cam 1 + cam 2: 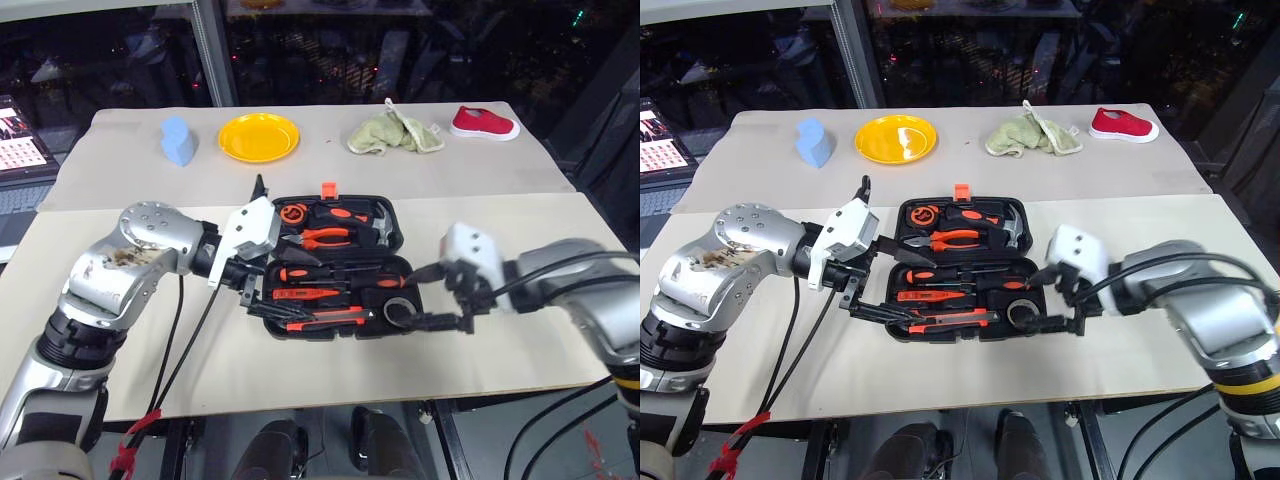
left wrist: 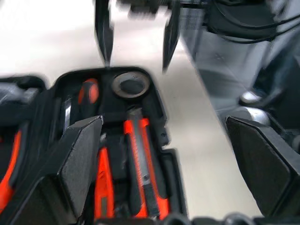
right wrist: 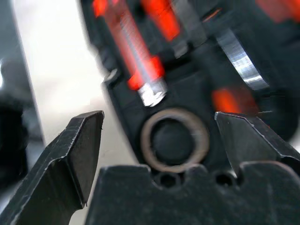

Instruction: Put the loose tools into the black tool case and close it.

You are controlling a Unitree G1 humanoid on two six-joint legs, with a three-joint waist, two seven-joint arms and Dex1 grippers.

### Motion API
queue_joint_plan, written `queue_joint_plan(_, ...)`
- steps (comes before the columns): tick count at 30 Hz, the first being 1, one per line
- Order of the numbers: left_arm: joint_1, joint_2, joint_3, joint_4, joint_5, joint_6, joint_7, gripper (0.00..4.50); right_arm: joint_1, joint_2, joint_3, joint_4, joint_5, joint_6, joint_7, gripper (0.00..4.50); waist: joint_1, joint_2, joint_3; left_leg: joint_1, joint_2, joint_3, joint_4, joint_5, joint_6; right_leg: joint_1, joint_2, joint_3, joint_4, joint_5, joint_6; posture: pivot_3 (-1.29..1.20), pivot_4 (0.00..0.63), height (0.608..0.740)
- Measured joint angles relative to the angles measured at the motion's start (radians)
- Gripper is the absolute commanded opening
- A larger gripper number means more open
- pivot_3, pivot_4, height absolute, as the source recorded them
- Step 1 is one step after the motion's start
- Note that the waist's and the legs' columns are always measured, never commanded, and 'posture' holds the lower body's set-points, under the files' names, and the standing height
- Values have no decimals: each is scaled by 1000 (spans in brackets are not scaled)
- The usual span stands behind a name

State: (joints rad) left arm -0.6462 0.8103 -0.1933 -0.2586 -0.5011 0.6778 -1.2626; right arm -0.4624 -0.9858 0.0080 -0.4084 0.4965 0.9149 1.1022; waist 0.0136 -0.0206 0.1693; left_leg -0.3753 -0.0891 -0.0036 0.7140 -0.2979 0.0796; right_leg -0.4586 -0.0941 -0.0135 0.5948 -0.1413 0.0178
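I am looking at the black moulded plastic tool case (image 1: 340, 265) lying open on the beige table (image 1: 500, 230), its orange-and-black tools sitting in their recesses. The small grey tape roll (image 3: 174, 139) is lying in the near right corner recess, just beside the orange-and-black utility knife (image 2: 143, 164). My right gripper (image 1: 447, 298) is hovering at that corner, fingers spread wide and empty. My left gripper (image 1: 252, 262) is angling down at the case's left edge, fingers apart, holding nothing.
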Motion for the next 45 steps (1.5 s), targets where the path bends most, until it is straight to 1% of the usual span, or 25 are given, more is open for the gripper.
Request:
queue_joint_plan(2, 25, -4, 11, 61, 38, 19, 79, 4500, 36, 12, -119, 13, 36, 46, -54, 4473, 2, 0, 0, 0, 0, 0, 0, 0, 0, 0, 0, 0, 0, 0, 0, 0, 150, 740)
queue_joint_plan(3, 34, -4, 19, 86, 55, 24, 113, 3979, 59, 20, -162, 24, 41, 59, -79, 3967, 2, 0, 0, 0, 0, -1, 0, 0, 0, 0, 0, 0, 0, 0, 0, 0, 150, 740)
queue_joint_plan(4, 42, -2, 27, 109, 73, 25, 142, 3747, 85, 29, -197, 37, 44, 67, -104, 3732, 2, 0, 0, 0, 0, -1, 0, 0, 0, 0, 0, 0, 0, 0, 0, 0, 150, 740)
queue_joint_plan(6, 73, 18, 47, 151, 108, 19, 179, 2952, 136, 51, -234, 68, 36, 70, -156, 3018, 1, 0, 0, 0, 0, 0, -1, 0, 0, 0, 0, 0, 0, 0, 0, 0, 150, 740)
queue_joint_plan(8, 99, 41, 52, 184, 138, 7, 190, 2261, 172, 72, -238, 97, 19, 62, -198, 2382, -3, 0, 0, 1, 0, 1, -1, 0, 0, 0, 0, 1, 0, 0, 0, 0, 150, 740)
queue_joint_plan(9, 114, 53, 51, 201, 157, -7, 190, 1809, 184, 86, -236, 114, 5, 46, -220, 2036, -5, 0, 0, 1, 0, 2, -1, 0, 0, -1, 0, 1, 0, 0, 0, 0, 150, 740)
queue_joint_plan(10, 121, 58, 48, 212, 169, -18, 190, 1475, 192, 94, -234, 127, -6, 36, -232, 1687, -5, 0, 0, 1, 0, 2, -2, 0, 0, -1, 0, 1, 0, 0, 0, 0, 150, 740)
queue_joint_plan(12, 138, 71, 36, 237, 206, -50, 187, 792, 196, 108, -208, 166, -44, -9, -261, 1055, -3, 0, 0, 1, 0, 2, -1, 0, 0, 0, 0, 1, 1, 0, 0, 0, 150, 740)
queue_joint_plan(14, 144, 73, 16, 253, 237, -77, 181, 7, 192, 130, -174, 195, -71, -50, -277, 266, -2, 0, 0, 1, 0, 2, -1, 0, -1, 0, 0, 1, 0, 0, 0, 0, 150, 740)
queue_joint_plan(15, 146, 73, 12, 258, 247, -89, 180, 0, 189, 143, -162, 203, -75, -62, -278, 84, -2, 0, 0, 1, 0, 2, -1, 0, -1, 0, 0, 1, 0, 0, 0, 0, 150, 740)
queue_joint_plan(19, 148, 57, -5, 273, 280, -117, 180, 0, 147, 185, -77, 238, -102, -112, -278, 84, -3, 0, 0, 1, 0, 2, -1, 0, 0, 0, 0, 1, 1, 0, 0, 0, 150, 740)
queue_joint_plan(21, 149, 27, -11, 273, 284, -120, 181, 0, 124, 195, -44, 255, -120, -128, -277, 84, -3, 0, 0, 1, 0, 2, -1, 0, 0, 0, 0, 1, 1, 0, 0, 0, 150, 740)
queue_joint_plan(23, 149, -24, -24, 270, 282, -109, 183, 0, 93, 215, -8, 276, -138, -151, -278, 84, -2, 0, 0, 1, 0, 1, -1, 0, 0, 0, 0, 0, 0, 0, 0, 0, 150, 740)
queue_joint_plan(30, 151, -46, -25, 267, 288, -105, 182, 0, 82, 223, 25, 287, -169, -168, -276, 84, 0, 0, 0, -1, -1, 1, -1, 0, 0, -1, 0, 0, 0, 0, 0, 0, 150, 740)
queue_joint_plan(35, 196, -24, -21, 212, 283, -105, 138, 0, 147, 184, 12, 198, -157, -144, -255, 84, -2, 0, 0, -2, -1, 1, -2, -1, 1, -3, 1, 0, 0, 0, 0, 0, 150, 740)
queue_joint_plan(39, 253, 32, -21, 141, 267, -106, 68, 0, 237, 151, -17, 82, -125, -115, -245, 84, -3, 0, 0, -5, 0, 1, -3, -1, 1, -6, 1, 0, 0, 0, 0, 0, 150, 740)
queue_joint_plan(45, 301, 84, -26, 95, 271, -140, 9, 0, 361, 135, -65, -55, -82, -70, -249, 84, -3, 0, 0, -2, 0, 1, -2, -1, 1, -3, 0, 0, -1, 0, 0, 0, 150, 740)
